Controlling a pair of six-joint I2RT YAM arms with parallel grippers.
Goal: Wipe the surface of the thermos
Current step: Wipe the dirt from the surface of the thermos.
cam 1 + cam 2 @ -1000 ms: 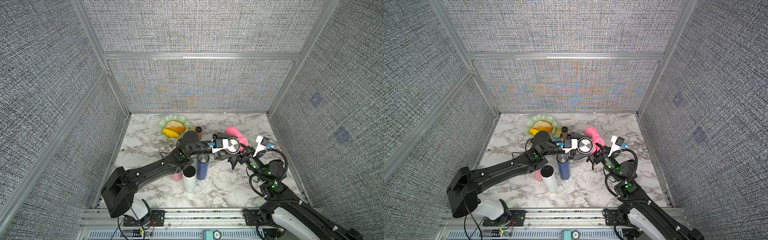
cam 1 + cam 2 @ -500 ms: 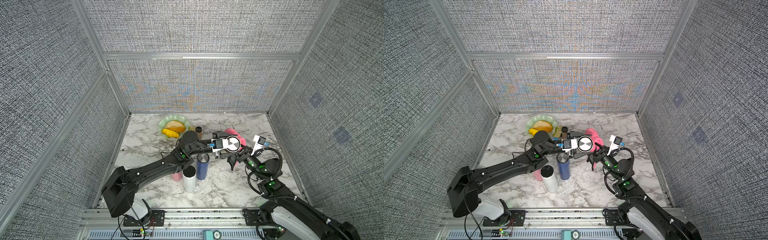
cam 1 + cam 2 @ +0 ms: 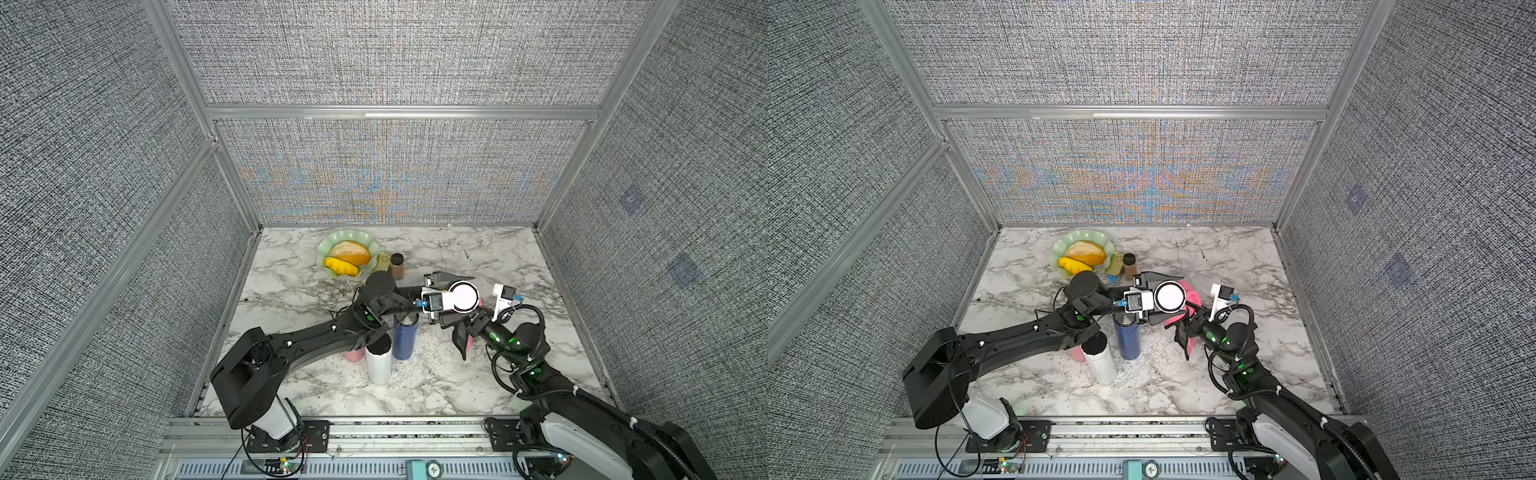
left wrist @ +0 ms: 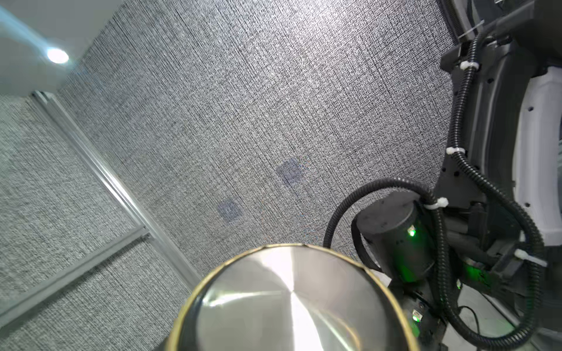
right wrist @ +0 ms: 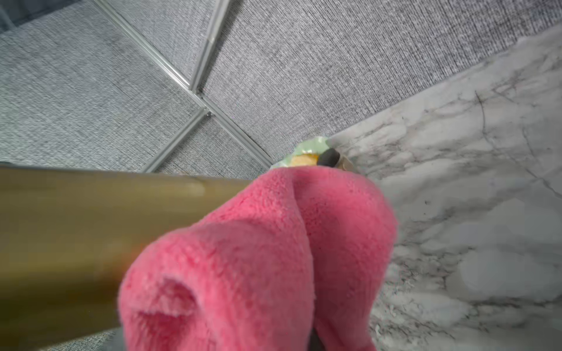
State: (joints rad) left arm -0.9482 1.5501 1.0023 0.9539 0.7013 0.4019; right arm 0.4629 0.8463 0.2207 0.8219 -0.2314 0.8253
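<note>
My left gripper (image 3: 452,299) is shut on the gold thermos (image 3: 463,296), which it holds on end above the table, jaws on either side of the body. The shiny steel base (image 4: 292,304) of the thermos fills the low part of the left wrist view. In the right wrist view its gold side (image 5: 76,237) runs across the frame. My right gripper (image 3: 465,341) is shut on a pink cloth (image 5: 258,258), which lies pressed against the thermos side. In a top view the cloth (image 3: 1192,293) shows behind and under the thermos (image 3: 1169,296). The right fingers are buried in cloth.
Under my left arm stand a blue bottle (image 3: 405,338), a white bottle (image 3: 379,361) and a pink cup (image 3: 353,355). A green plate (image 3: 365,245) with fruit and a dark-capped jar (image 3: 397,266) stand behind. Grey walls close in three sides.
My right gripper has slid the pink cloth down along the thermos. The left gripper has kept the thermos almost still.
</note>
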